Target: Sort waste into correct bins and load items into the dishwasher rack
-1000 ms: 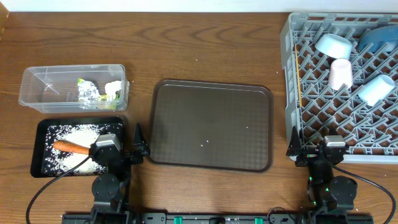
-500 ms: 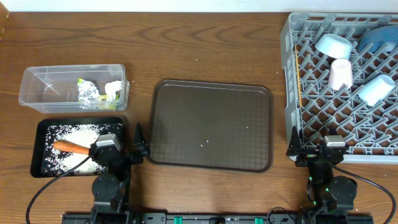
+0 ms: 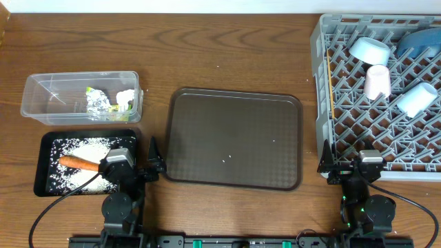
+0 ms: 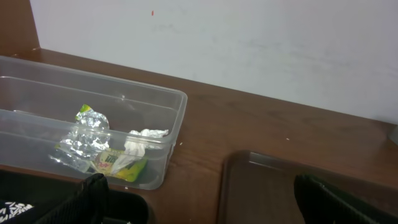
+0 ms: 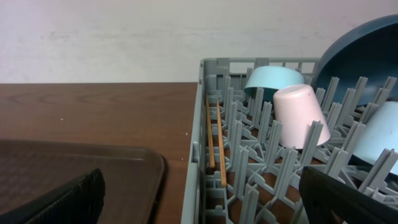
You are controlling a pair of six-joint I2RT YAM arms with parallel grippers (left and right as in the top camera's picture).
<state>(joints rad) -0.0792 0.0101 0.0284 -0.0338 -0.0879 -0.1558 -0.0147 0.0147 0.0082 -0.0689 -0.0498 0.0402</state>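
The clear tub holds crumpled foil, a yellow-green wrapper and white paper. Rice and the carrot lie in the black tray. In the grey rack sit the dark blue bowl, small pale blue bowl, pink cup, pale blue cup and chopsticks. My left gripper rests open beside the black tray. My right gripper rests open at the rack's front left corner. Both are empty.
A large dark brown serving tray lies in the middle of the table between the two arms, with a few tiny specks on it. A white wall runs behind the table.
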